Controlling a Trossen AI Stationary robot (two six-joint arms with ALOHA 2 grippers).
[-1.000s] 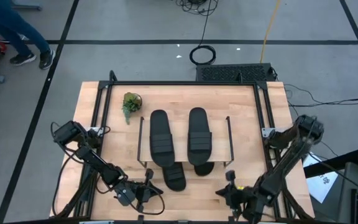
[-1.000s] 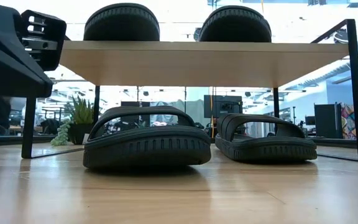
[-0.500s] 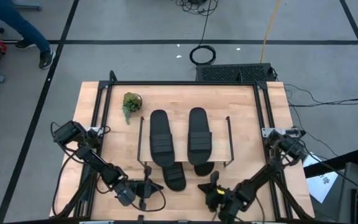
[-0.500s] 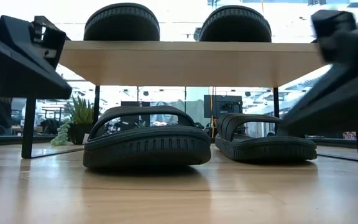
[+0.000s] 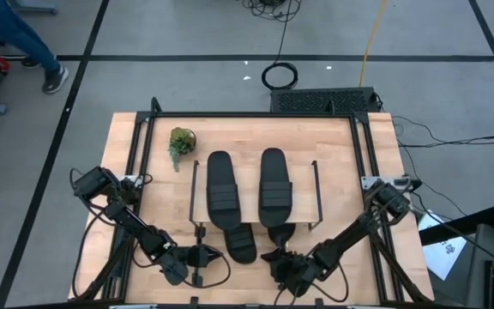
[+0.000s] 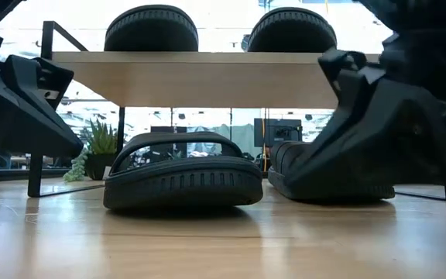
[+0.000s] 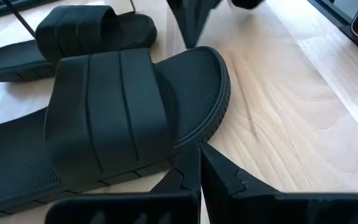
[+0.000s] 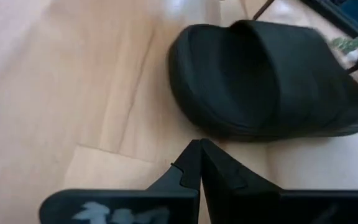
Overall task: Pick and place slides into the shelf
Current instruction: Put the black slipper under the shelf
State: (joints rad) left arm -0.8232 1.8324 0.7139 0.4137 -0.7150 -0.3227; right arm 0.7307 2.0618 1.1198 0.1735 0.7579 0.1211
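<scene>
Two black slides (image 5: 222, 190) (image 5: 275, 184) lie on the shelf's wooden top (image 5: 251, 163). Two more rest soles down on the table under the shelf. The left one (image 5: 240, 243) sticks out far past the near edge, the right one (image 5: 281, 232) only a little. My left gripper (image 5: 208, 255), shut, stands at the left side of the protruding slide's (image 7: 104, 112) near end. My right gripper (image 5: 270, 255), shut, stands low at the right side of that slide (image 8: 266, 81). In the low view it covers part of the right slide (image 6: 300, 182). My left gripper's shut tips reach the sole's side edge (image 7: 188, 140) near the slide's near end, slanting down from the table's left. I cannot tell whether they touch it. My right gripper's shut tips stand just short of the sole's side (image 8: 210, 127), slanting down from the right. Whether they touch does not show.
A small potted plant (image 5: 181, 142) stands on the table, just beyond the shelf's far left corner. The shelf's thin black wire frames (image 5: 194, 197) (image 5: 317, 197) flank the slides. Bare wood lies along the table's near edge (image 6: 223, 248). A person's legs (image 5: 24, 39) show on the floor beyond the table.
My right gripper has swept from the table's near right toward the left and down, ending beside the protruding slide's near end. My left gripper has rolled and tipped in place. Both stay shut. No slide has moved.
</scene>
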